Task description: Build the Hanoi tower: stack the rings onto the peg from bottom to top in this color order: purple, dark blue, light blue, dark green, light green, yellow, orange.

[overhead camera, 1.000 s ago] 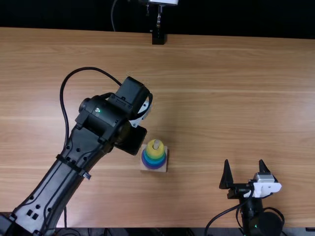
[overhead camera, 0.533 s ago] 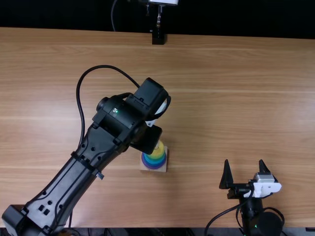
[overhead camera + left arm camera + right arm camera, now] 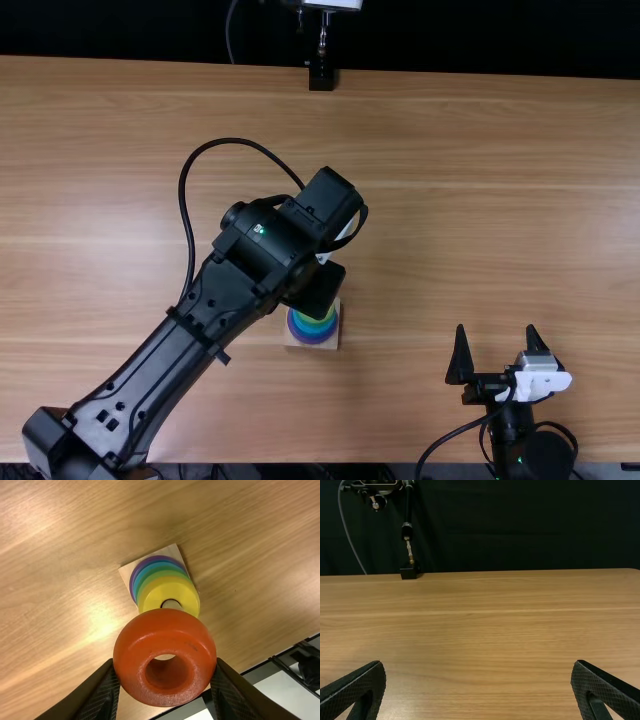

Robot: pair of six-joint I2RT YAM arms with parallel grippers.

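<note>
My left gripper (image 3: 320, 288) hangs over the ring stack in the top view, fingertips hidden beneath it. In the left wrist view, the left gripper (image 3: 165, 666) is shut on the orange ring (image 3: 164, 625), above the peg (image 3: 172, 604) and seemingly not touching it. The yellow ring (image 3: 186, 591) tops the stack, with green (image 3: 161, 574), blue (image 3: 149, 571) and purple (image 3: 133, 576) edges below. They sit on a square wooden base (image 3: 297, 343). My right gripper (image 3: 496, 335) stands open at the near right; in the right wrist view the right gripper (image 3: 478, 666) holds nothing.
A black stand foot (image 3: 321, 78) rests at the table's far edge. The left arm (image 3: 195, 335) stretches diagonally across the table's left half. Bare wood of the table (image 3: 480, 200) lies right of the stack.
The left arm has moved right in the top view, and its gripper now covers the yellow ring and peg there. My right arm has kept still.
</note>
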